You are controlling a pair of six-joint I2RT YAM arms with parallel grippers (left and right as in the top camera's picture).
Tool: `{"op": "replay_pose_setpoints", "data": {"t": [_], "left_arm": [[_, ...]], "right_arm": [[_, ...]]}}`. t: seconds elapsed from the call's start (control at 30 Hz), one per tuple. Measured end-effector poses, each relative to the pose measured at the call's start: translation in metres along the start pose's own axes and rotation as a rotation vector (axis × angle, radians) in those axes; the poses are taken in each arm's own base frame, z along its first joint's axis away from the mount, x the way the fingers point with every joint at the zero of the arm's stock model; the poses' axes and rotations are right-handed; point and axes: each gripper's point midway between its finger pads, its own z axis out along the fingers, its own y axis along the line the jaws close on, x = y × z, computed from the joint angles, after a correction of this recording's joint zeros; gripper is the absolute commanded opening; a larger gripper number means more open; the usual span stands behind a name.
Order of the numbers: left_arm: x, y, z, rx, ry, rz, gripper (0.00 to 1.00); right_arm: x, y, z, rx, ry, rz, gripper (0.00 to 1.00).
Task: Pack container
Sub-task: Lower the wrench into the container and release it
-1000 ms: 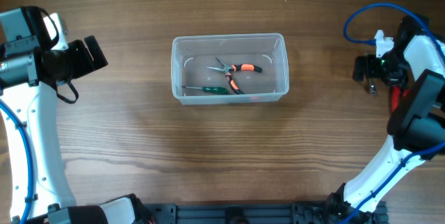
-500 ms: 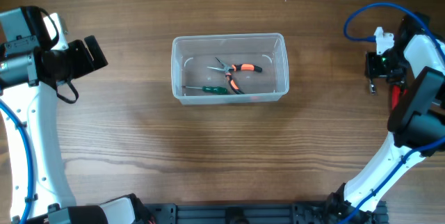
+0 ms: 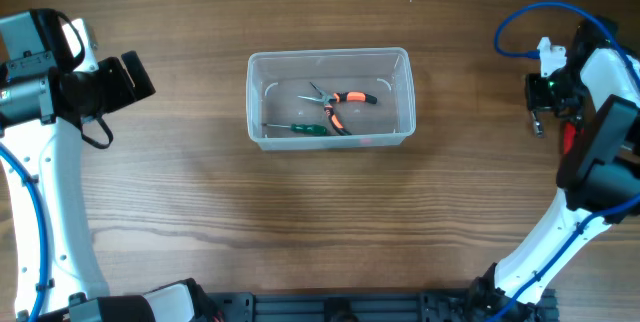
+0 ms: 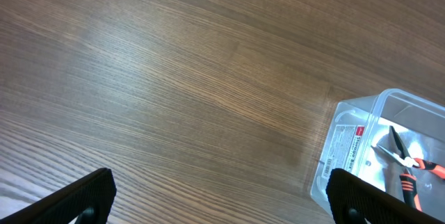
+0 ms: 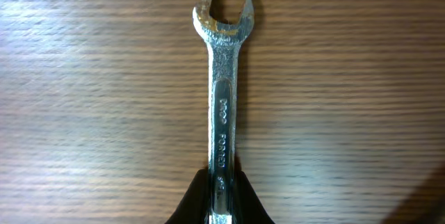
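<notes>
The clear plastic container (image 3: 330,53) stands at the table's middle and shows in the left wrist view at the lower right (image 4: 335,175). In it lie orange-handled pliers (image 3: 340,102) (image 4: 410,172) and a green-handled screwdriver (image 3: 300,129). A silver open-end wrench (image 5: 222,99) lies flat on the wood at the far right, its rusty open head pointing away. My right gripper (image 5: 221,190) (image 3: 537,112) is shut on the wrench's shank. Far off at the left, my left gripper (image 3: 147,77) (image 4: 222,200) stands wide open over bare wood, holding nothing.
A blue cable (image 3: 520,22) loops above the right arm. Wood tabletop (image 3: 330,212) stretches between both arms and the container. A white label (image 4: 350,144) is on the container's near end wall.
My right gripper has closed from wide open onto the wrench's shank. The left arm, the container and the tools in it have not moved.
</notes>
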Motion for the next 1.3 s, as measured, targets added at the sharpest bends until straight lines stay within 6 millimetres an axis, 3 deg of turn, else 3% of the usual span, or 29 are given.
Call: {"op": "replay_pose_setpoints", "data": {"t": [0.1,0.17,0.2,0.27,0.3,0.33,0.37,0.43,0.5,0.57,0.63,0.7,0.77,0.87,0.97,1.13,1.17,1.23,1.3], "left_arm": [[0.000,0.000,0.000,0.000,0.000,0.000,1.00],[0.000,0.000,0.000,0.000,0.000,0.000,1.00],[0.000,0.000,0.000,0.001,0.000,0.000,1.00],[0.000,-0.001,0.000,0.003,0.000,0.000,1.00],[0.000,-0.001,0.000,0.003,0.000,0.000,1.00],[0.000,-0.001,0.000,0.003,0.000,0.000,1.00],[0.000,-0.001,0.000,0.003,0.000,0.000,1.00],[0.000,-0.001,0.000,0.003,0.000,0.000,1.00],[0.000,-0.001,0.000,0.003,0.000,0.000,1.00],[0.000,-0.001,0.000,0.004,0.000,0.000,1.00],[0.000,-0.001,0.000,0.004,0.001,0.000,1.00],[0.000,-0.001,0.000,0.004,0.001,0.000,1.00],[0.000,-0.001,0.000,0.004,0.001,0.000,1.00],[0.000,-0.001,0.000,0.006,0.001,0.000,1.00],[0.000,-0.001,0.000,0.007,0.001,0.000,1.00],[0.000,-0.001,0.000,0.007,0.001,0.000,1.00],[0.000,-0.001,0.000,0.007,0.001,0.000,1.00],[0.000,-0.001,0.000,0.007,0.001,0.000,1.00],[0.000,-0.001,0.000,0.007,0.001,0.000,1.00]], "right_arm": [[-0.016,0.032,-0.017,-0.028,-0.002,-0.073,0.04],[-0.040,0.056,-0.050,-0.023,-0.074,-0.141,0.04],[-0.058,0.079,-0.087,-0.018,-0.153,-0.213,0.04],[-0.076,0.115,-0.137,-0.008,-0.265,-0.321,0.04],[-0.081,0.147,-0.169,-0.013,-0.334,-0.408,0.04],[-0.082,0.161,-0.179,-0.015,-0.356,-0.460,0.04],[-0.078,0.210,-0.206,-0.051,-0.414,-0.576,0.04],[-0.067,0.257,-0.213,-0.088,-0.421,-0.724,0.04],[-0.041,0.338,-0.209,-0.169,-0.416,-0.985,0.04],[-0.016,0.396,-0.206,-0.220,-0.421,-1.201,0.04],[0.007,0.439,-0.196,-0.262,-0.420,-1.386,0.04],[0.015,0.458,-0.180,-0.279,-0.403,-1.470,0.04],[0.022,0.475,-0.141,-0.307,-0.334,-1.544,0.04],[0.021,0.481,-0.087,-0.325,-0.256,-1.565,0.04],[0.019,0.481,-0.061,-0.334,-0.227,-1.561,0.04],[0.005,0.478,-0.046,-0.324,-0.251,-1.540,0.04],[0.003,0.476,-0.044,-0.323,-0.252,-1.533,0.08],[-0.002,0.474,-0.044,-0.318,-0.262,-1.523,0.34],[-0.004,0.471,-0.044,-0.317,-0.261,-1.508,0.45]]}}
